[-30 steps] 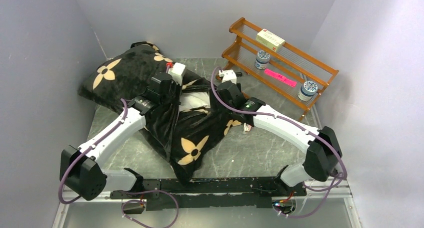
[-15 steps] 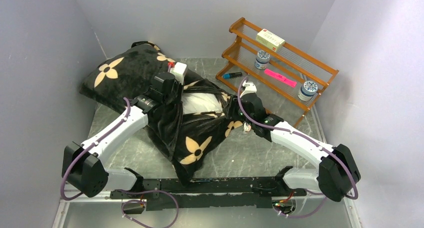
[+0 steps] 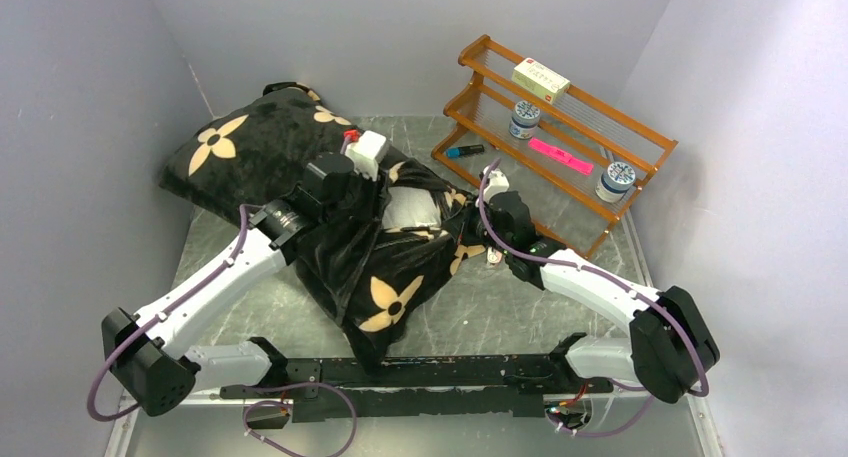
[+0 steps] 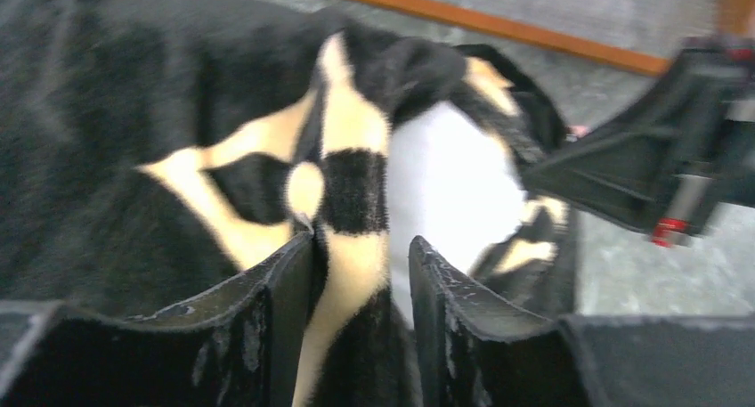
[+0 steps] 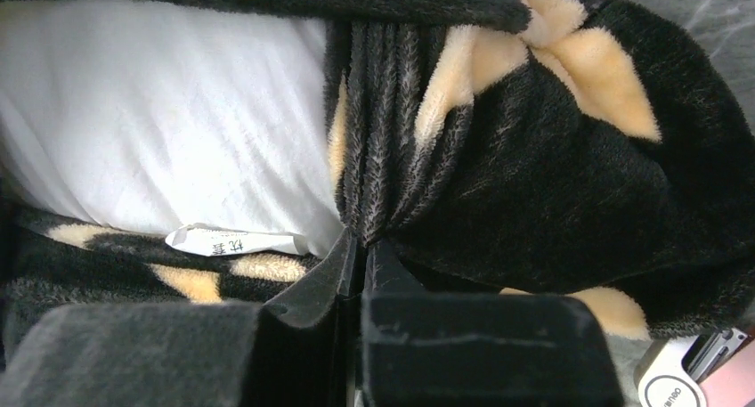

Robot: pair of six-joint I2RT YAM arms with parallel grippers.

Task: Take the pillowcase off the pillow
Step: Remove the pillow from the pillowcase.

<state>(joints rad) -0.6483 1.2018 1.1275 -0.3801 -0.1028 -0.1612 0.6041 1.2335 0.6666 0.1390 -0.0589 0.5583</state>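
Pillowcase (image 5: 534,175) inside right pincer (image 5: 363,249), left pincer (image 4: 361,244) open

Wooden rack (image 3: 458,105) holding a box (image 3: 541,80), two jars (image 3: 524,119), a pink strip (image 3: 557,154); blue pen (image 3: 465,150) on tabletop (image 3: 520,307) beneath.

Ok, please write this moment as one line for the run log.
left hand: opening at pillowcase | right hand: shut on pillowcase | pillow: partly bared, mostly inside

Enclosed by plain lilac-grey walls (image 3: 400,37); floored with grey, possibly marbled, tabletop (image 3: 520,307); fitted at upper right with two-tier wooden rack (image 3: 592,105).
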